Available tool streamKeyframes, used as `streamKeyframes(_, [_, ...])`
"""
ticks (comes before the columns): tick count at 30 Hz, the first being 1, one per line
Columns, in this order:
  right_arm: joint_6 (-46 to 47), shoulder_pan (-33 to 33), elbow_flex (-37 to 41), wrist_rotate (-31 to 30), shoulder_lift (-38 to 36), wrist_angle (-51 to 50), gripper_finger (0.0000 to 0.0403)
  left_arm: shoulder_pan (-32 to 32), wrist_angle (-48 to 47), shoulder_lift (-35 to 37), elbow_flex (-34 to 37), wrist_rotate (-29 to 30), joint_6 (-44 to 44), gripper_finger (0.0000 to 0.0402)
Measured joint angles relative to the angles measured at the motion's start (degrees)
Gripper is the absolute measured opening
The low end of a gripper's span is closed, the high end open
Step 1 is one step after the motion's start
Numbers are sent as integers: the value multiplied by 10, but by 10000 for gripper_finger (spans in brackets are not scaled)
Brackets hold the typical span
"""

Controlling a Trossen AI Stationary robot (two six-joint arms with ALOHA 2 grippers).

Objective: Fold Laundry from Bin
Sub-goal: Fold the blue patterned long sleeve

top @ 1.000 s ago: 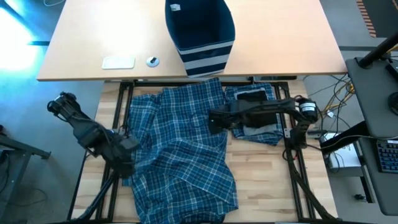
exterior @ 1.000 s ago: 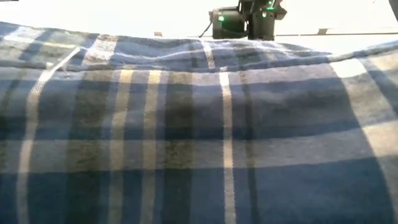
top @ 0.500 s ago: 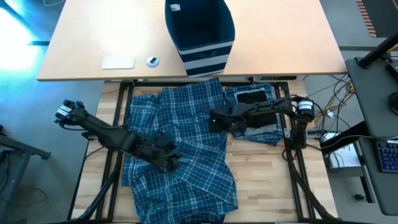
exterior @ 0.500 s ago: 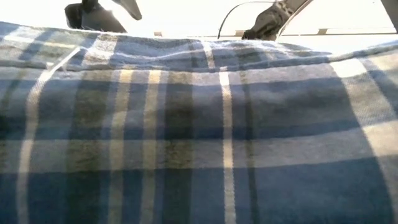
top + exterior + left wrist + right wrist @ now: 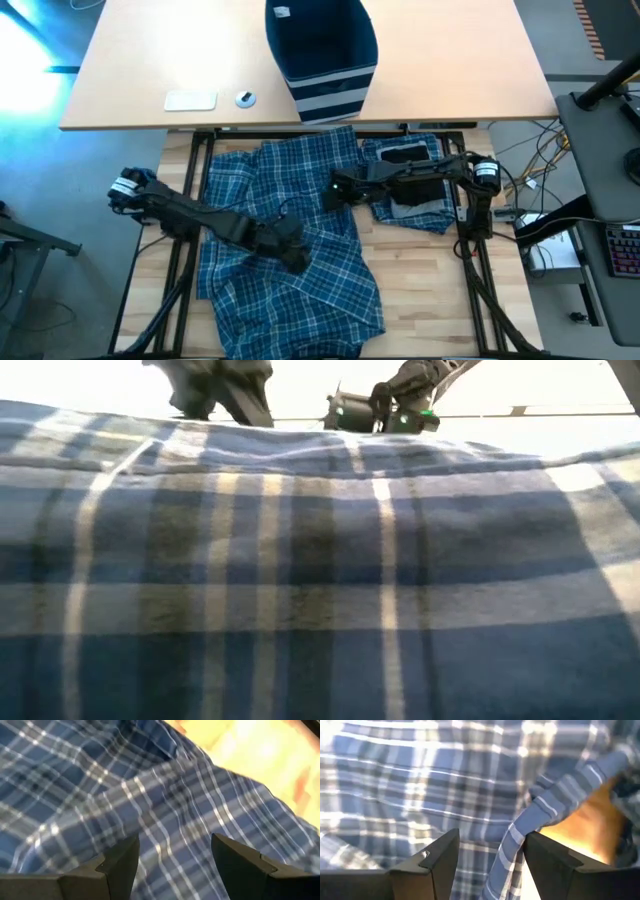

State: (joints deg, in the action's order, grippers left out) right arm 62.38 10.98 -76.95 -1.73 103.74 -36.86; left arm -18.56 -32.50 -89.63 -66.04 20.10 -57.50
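A large blue-and-white plaid garment [image 5: 285,225] lies spread and rumpled on the wooden table, and it fills the low view [image 5: 320,580]. My left gripper [image 5: 297,258] [image 5: 172,855] is open and slants down over the garment's middle. My right gripper [image 5: 330,192] [image 5: 490,855] is open at the garment's right edge. A raised fold of that edge [image 5: 520,830] stands between its fingers. The navy bin [image 5: 322,50] with pale stripes stands on the far table. My left gripper's open fingers come down at the middle of the plaid garment [image 5: 165,810], slanting from the table's left. Whether their tips touch the cloth, I cannot tell. My right gripper's fingers stand on either side of the raised cloth edge. Whether they touch it, I cannot tell.
A smaller folded plaid piece [image 5: 415,205] with a black piece [image 5: 402,156] on it lies at the table's right. A white flat object [image 5: 190,100] and a small round one [image 5: 246,98] sit on the far table. Bare wood [image 5: 430,290] shows at the near right.
My left gripper has swung from the table's left edge toward the middle of the plaid garment and has sunk and tipped downward. My right gripper has moved a little toward the table's left and tipped further down. The cloth before the low camera has shifted slightly.
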Motion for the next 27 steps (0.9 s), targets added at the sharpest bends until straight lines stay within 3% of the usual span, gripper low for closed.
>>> streamKeyframes(7, [-84, 0, -45, 8, 0, -1, 208, 53, 117, -89, 0, 34, 60, 232])
streamKeyframes(15, [-148, 20, -44, 7, 0, -67, 208, 64, 309, -192, 0, 46, 103, 240])
streamKeyframes(20, [-190, 24, -48, 7, -1, -119, 208, 88, 412, -218, 0, -6, 129, 249])
streamKeyframes(27, [-202, 30, -49, 11, -2, -139, 208, 127, 406, -251, 0, -60, 138, 250])
